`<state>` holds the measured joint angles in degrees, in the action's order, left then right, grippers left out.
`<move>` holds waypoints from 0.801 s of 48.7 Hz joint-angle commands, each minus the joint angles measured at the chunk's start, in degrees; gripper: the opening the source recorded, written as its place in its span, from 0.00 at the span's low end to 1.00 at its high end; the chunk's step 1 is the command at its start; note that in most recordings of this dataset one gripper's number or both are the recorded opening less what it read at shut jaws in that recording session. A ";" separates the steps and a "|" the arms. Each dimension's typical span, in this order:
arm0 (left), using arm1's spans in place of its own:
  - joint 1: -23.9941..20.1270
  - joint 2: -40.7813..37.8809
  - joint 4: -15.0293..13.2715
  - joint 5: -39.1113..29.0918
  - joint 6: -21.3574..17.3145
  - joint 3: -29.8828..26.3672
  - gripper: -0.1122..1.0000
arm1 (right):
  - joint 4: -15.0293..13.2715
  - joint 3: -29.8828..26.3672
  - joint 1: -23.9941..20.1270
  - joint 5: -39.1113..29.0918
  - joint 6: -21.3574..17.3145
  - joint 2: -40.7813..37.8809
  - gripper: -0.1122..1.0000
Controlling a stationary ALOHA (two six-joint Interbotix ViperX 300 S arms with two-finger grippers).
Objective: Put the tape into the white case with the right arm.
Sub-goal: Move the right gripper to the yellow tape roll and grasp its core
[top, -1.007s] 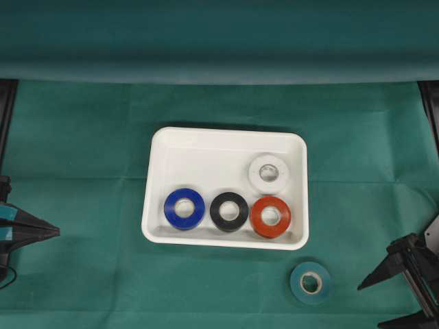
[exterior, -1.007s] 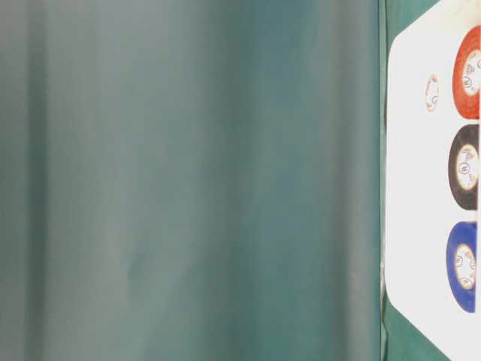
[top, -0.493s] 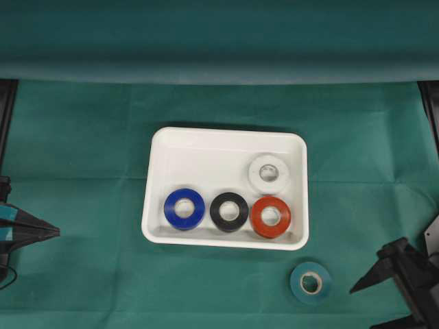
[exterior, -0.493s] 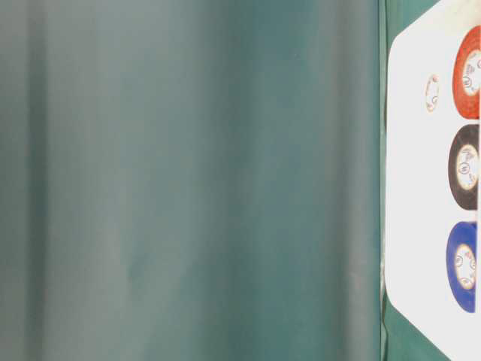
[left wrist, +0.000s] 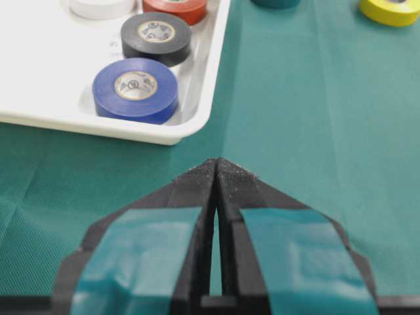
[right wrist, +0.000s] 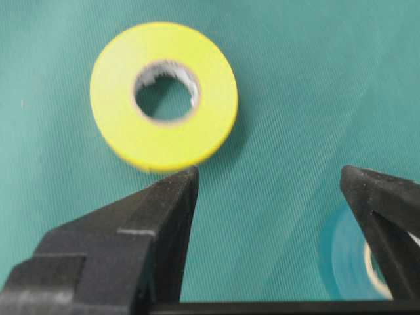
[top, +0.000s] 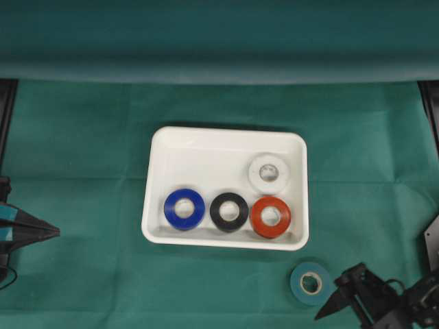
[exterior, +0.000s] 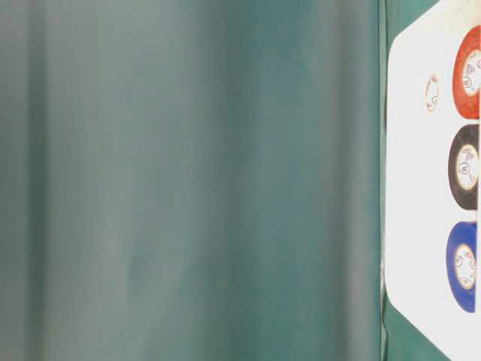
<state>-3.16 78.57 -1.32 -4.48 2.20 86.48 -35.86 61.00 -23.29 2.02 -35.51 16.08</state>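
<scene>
Black right gripper [right wrist: 269, 190], fingers spread wide and empty, approaches a yellow tape roll [right wrist: 164, 95] lying at its eleven o'clock (next: straddle it, then close), while the blue-banded left gripper [left wrist: 216, 172] rests with fingers pressed together.

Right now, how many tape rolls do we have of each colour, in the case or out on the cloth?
Blue roll: 1, in the white case
Black roll: 1, in the case
Red roll: 1, in the case
White roll: 1, in the case
Teal roll: 1, on the cloth
Yellow roll: 1, on the cloth
Total: 6 rolls
</scene>
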 commanded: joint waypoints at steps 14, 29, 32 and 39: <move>-0.18 -0.44 -0.18 0.53 0.00 -0.62 0.10 | -0.18 -9.49 -1.49 2.55 0.09 -10.72 0.69; -0.18 -0.35 -0.18 0.44 0.00 -0.62 0.10 | -0.18 -12.39 -1.85 2.20 0.09 -13.71 0.69; -0.18 -0.44 -0.18 0.53 0.00 -0.62 0.10 | -0.18 -12.39 -1.85 2.11 0.09 -13.80 0.69; -0.18 -0.44 -0.18 0.53 0.00 -0.62 0.10 | -0.18 -12.30 -1.85 1.67 0.09 -14.77 0.69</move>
<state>-3.16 78.66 -1.41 -4.48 2.11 86.48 -35.95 49.66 -24.96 3.78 -35.51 1.23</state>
